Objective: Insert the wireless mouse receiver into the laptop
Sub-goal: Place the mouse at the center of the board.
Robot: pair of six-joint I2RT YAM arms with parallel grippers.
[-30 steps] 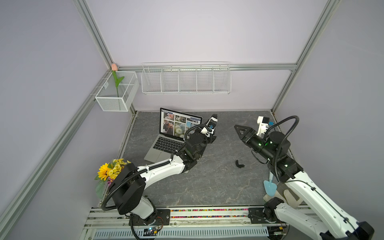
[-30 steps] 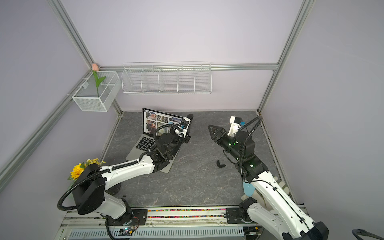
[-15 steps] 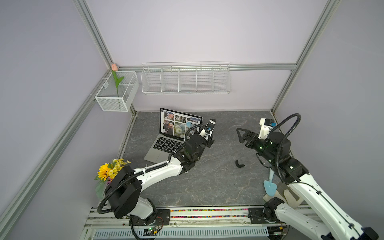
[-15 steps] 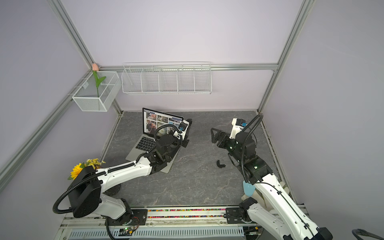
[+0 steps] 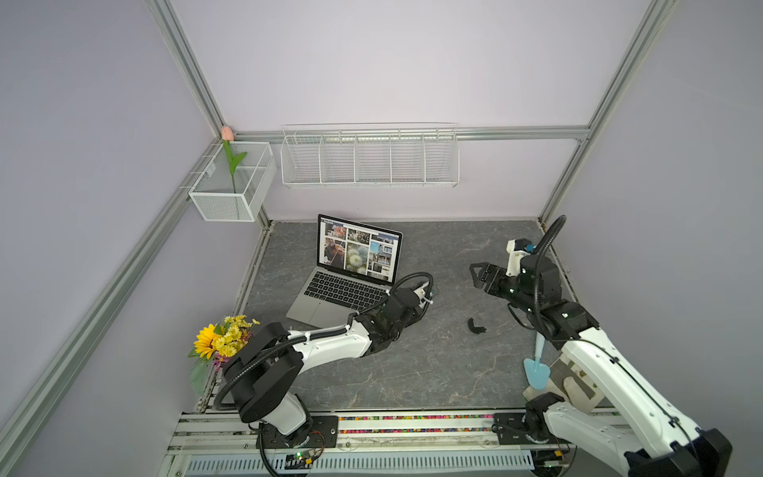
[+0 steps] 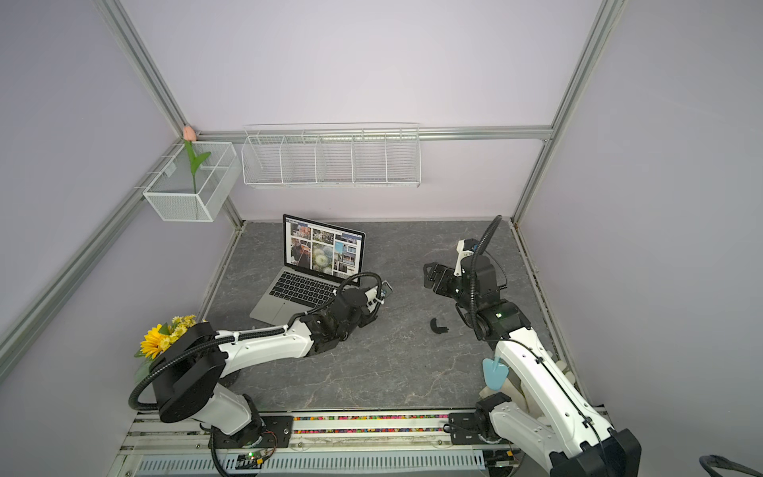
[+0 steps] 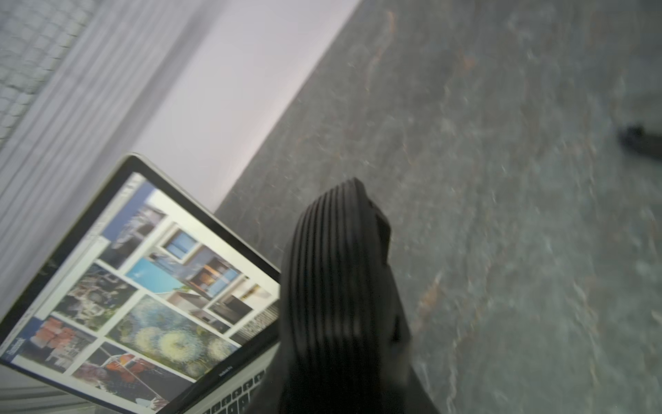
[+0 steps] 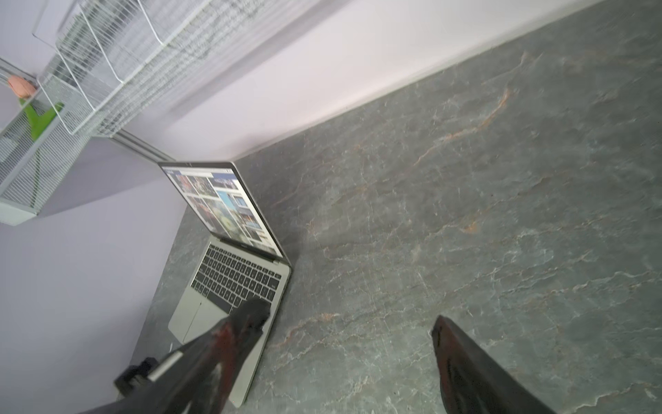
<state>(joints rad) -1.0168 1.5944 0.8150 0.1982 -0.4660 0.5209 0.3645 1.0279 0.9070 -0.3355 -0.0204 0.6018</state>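
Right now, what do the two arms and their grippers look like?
Both arms have white shells and black joints: left arm, right arm. A black corrugated hose runs along each. Small green lights show on the right arm. The left gripper is black and ribbed; the right gripper has dark fingers with reddish patches.

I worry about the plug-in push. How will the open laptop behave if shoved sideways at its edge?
The laptop will probably slide rather than tip: its flat base lies on the smooth-looking tabletop. Its screen stands open on a hinge, so a knock there might swing it. The slim silver body likely stays rigid.
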